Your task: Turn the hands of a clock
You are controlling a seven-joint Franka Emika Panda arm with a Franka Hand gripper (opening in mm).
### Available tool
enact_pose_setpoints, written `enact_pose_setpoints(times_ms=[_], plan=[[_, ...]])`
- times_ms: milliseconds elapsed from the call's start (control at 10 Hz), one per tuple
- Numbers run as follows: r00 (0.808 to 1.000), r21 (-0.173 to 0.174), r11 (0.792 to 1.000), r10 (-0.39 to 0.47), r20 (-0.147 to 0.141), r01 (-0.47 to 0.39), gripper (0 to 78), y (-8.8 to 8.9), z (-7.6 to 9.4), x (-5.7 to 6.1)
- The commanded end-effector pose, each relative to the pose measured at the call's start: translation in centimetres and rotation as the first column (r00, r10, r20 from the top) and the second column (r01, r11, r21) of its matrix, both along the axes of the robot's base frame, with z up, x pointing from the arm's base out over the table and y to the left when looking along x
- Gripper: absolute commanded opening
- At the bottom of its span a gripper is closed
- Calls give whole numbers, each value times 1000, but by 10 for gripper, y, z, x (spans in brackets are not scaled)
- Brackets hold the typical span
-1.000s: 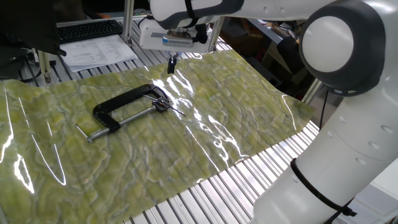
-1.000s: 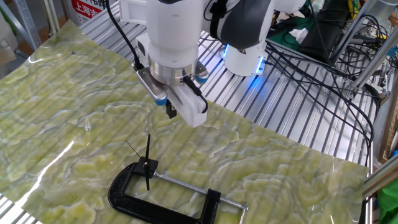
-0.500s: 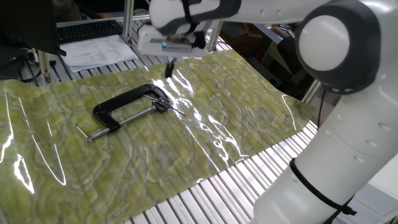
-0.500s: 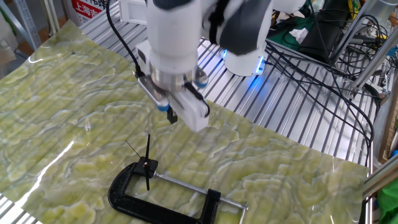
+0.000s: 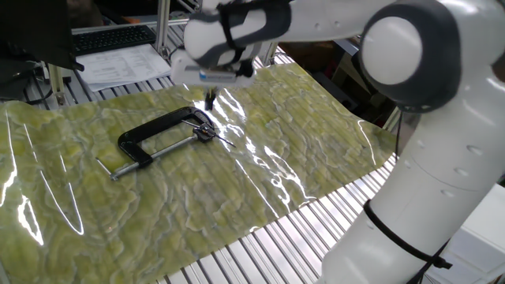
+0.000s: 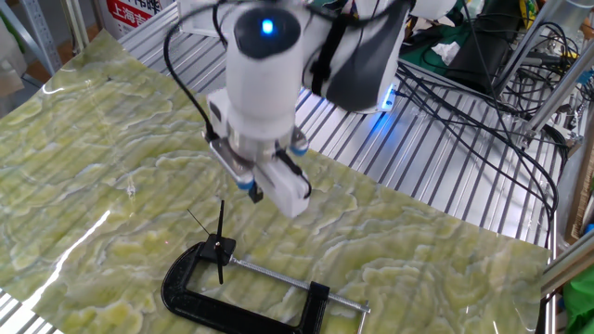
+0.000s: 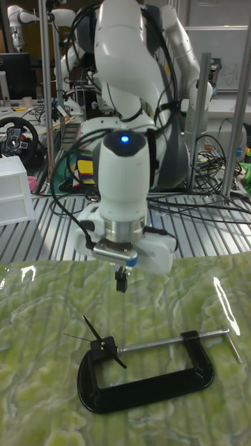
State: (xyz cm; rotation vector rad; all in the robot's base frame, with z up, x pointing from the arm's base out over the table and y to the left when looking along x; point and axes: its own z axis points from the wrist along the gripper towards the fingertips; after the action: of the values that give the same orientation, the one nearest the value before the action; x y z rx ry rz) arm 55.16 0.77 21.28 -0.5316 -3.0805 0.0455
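Observation:
A small clock (image 6: 219, 249) with thin black hands (image 7: 93, 332) is held in the jaw of a black C-clamp (image 5: 150, 136) that lies on the green mat (image 5: 300, 142). The same clock (image 5: 203, 132) shows at the clamp's left end, and the clamp (image 7: 143, 380) lies flat with its screw pointing right in the tall fixed view. My gripper (image 7: 120, 281) hangs above the mat, behind and a little to the side of the clock, apart from it. Its fingers (image 6: 254, 190) are together, with nothing between them.
The mat's glossy sheet covers a slatted metal table (image 5: 260, 252). A keyboard (image 5: 110, 37) and papers (image 5: 126, 65) lie at the back left. Cables (image 6: 464, 102) trail across the slats to the right of the arm's base. A white drawer box (image 7: 14, 188) stands at the left.
The gripper has moved down and closer to the clamp's clock end. The arm's wrist has come down with it. Clock and clamp have not moved.

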Motion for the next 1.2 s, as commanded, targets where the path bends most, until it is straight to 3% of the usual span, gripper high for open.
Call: enact_pose_setpoints(times_ms=[100, 400, 600, 1200], plan=[[1000, 10, 1000, 20, 13, -20, 0, -12, -43, 7], [999, 19, 999, 47, 14, -47, 0, -31, -61, 19], [998, 26, 998, 55, 9, -56, 0, -40, -63, 27], [996, 38, 995, 89, 12, -89, 0, -59, -71, 33]])
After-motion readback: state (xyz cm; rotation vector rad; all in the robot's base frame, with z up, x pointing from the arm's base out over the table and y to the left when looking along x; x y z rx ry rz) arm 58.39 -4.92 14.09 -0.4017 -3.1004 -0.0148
